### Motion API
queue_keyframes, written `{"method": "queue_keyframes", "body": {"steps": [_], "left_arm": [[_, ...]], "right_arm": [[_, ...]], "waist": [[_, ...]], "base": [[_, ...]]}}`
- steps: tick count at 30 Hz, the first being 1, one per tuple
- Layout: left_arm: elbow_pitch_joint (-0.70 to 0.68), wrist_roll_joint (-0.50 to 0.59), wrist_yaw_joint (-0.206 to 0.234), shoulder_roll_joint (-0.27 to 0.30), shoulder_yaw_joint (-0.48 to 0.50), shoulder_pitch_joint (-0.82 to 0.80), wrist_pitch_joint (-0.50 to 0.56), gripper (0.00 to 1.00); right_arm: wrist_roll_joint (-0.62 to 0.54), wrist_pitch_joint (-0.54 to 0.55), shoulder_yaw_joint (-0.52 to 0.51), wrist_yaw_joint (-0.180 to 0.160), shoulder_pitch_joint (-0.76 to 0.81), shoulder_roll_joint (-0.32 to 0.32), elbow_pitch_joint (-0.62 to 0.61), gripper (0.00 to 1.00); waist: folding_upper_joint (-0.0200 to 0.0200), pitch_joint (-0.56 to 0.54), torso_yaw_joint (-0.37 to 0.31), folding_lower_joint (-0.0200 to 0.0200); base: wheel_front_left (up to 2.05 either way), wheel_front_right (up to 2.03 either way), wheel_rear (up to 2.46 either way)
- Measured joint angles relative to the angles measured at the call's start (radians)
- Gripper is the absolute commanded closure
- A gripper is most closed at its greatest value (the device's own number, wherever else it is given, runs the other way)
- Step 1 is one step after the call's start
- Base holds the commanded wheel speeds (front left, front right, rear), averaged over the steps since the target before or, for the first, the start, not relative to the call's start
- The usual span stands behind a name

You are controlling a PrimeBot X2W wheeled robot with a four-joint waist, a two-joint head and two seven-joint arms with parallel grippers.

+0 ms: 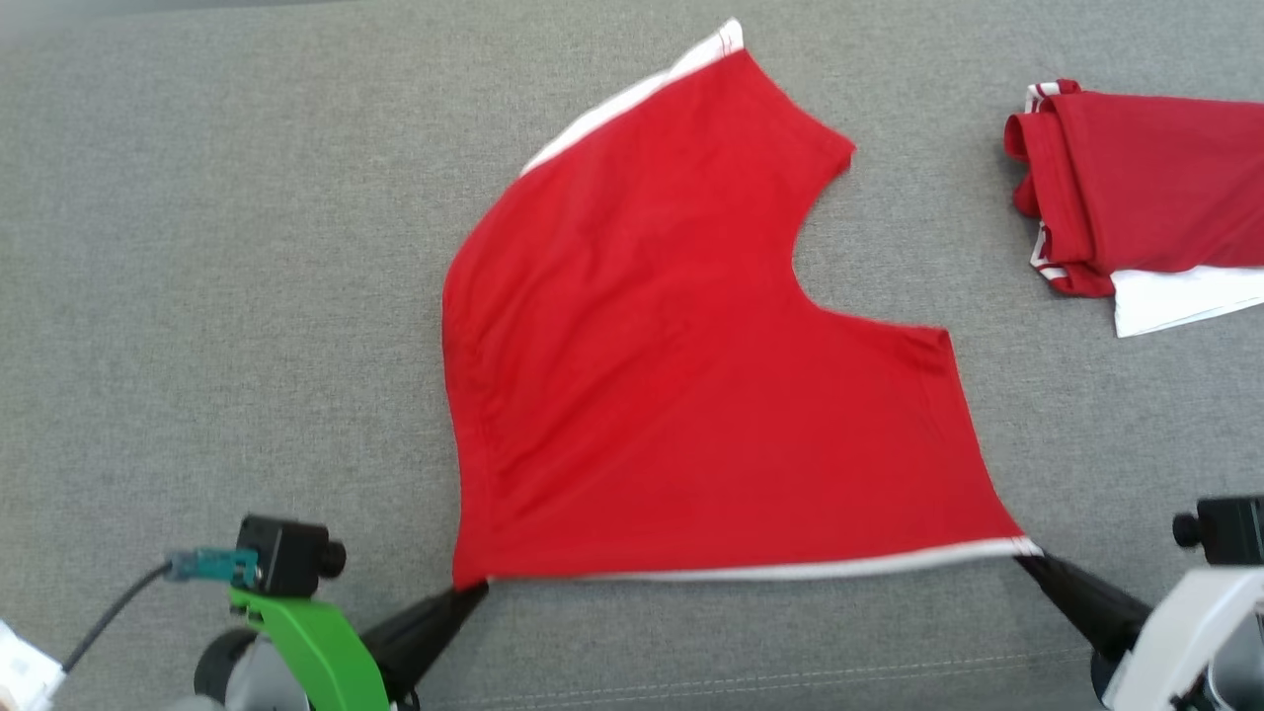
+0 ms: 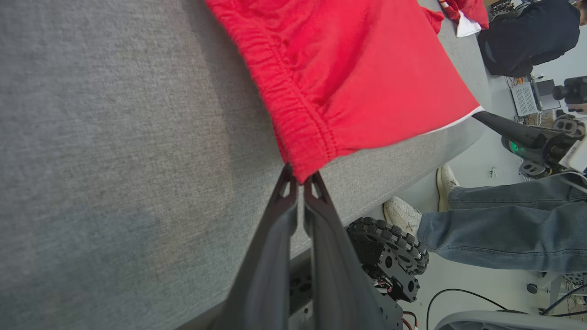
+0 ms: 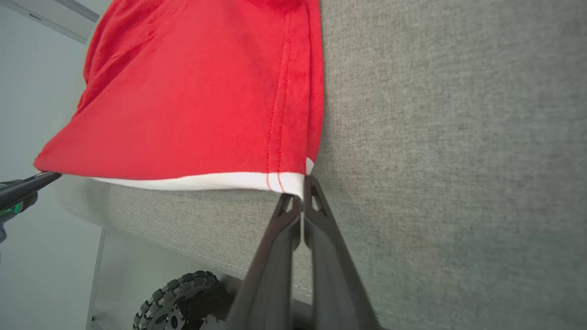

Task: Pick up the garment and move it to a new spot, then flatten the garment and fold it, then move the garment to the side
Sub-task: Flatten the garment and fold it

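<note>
Centre of the head view: red garment (image 1: 691, 346) lies spread on the grey surface (image 1: 197, 296). We have the left gripper (image 1: 479, 588) clamped on its lower-left corner and the right gripper (image 1: 1023, 559) clamped on the lower-right. The hem is taut between them, likely to flatten it for folding.

Work surface: table (image 1: 197, 247) covered in grey woven fabric, matte, with a stitched seam (image 1: 790, 681) running along the near edge. Lighting is even and diffuse, only soft shadows on the cloth. Past the table edge: pale smooth floor (image 2: 467, 277), black cable (image 2: 458, 290) looping across it. Person standing right beside the table, blue jeans (image 2: 504, 238), off-white sneakers (image 2: 401, 213). Further back a second person in a dark top (image 2: 527, 41), near a grey vented box (image 2: 525, 98) and loose wiring. Other side: plain pale wall (image 3: 32, 82), grey trim strip (image 3: 50, 11) in the right wrist view's upper corner.
</note>
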Motion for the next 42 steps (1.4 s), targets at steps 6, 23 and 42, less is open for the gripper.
{"method": "queue_keyframes", "body": {"steps": [6, 23, 42], "left_arm": [[-0.043, -0.055, 0.000, 0.018, -0.027, 0.102, 0.001, 1.00], [-0.200, -0.108, 0.010, 0.081, 0.073, 0.077, -0.004, 1.00], [-0.209, -0.169, 0.048, 0.081, 0.174, -0.339, 0.198, 1.00]], "right_arm": [[0.083, 0.035, 0.019, -0.009, 0.122, -0.034, -0.017, 1.00], [0.084, 0.001, -0.135, 0.000, -0.045, -0.108, -0.164, 1.00], [0.026, 0.176, -0.214, -0.044, -0.554, -0.106, -0.106, 1.00]], "waist": [[0.0000, -0.017, -0.002, 0.0000], [0.0000, 0.052, 0.008, 0.0000], [0.0000, 0.267, 0.080, 0.0000]], "base": [[0.00, 0.00, 0.00], [0.00, 0.00, 0.00], [0.00, 0.00, 0.00]]}}
